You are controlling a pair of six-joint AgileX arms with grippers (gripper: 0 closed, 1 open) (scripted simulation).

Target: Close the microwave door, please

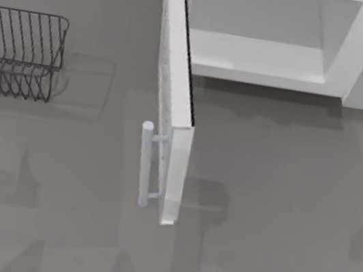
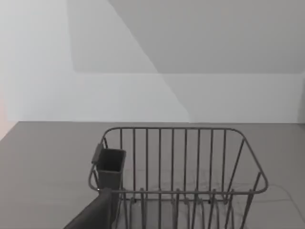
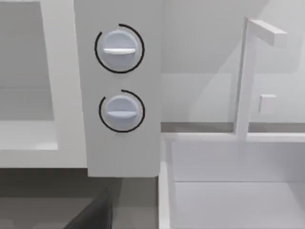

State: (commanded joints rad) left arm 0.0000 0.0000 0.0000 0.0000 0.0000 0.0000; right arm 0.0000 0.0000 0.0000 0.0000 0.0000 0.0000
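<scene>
Door [image 1: 173, 100] is standing wide open at centre frame, edge-on, swung out from the microwave [image 1: 280, 34] at upper right. White panel, pale bar handle [image 1: 144, 164] facing left. You're not touching it with either gripper. Tool state on either arm: cannot tell.

Microwave [image 1: 359, 60] and microwave door [image 1: 173, 100]: smooth matt white, plastic-looking; handle [image 1: 144, 164] pale, smooth. Knobs [image 3: 119, 49] smooth grey-blue. Wire rack [image 1: 19, 51] dark metal-looking. Table [image 1: 280, 214] matt grey.
</scene>
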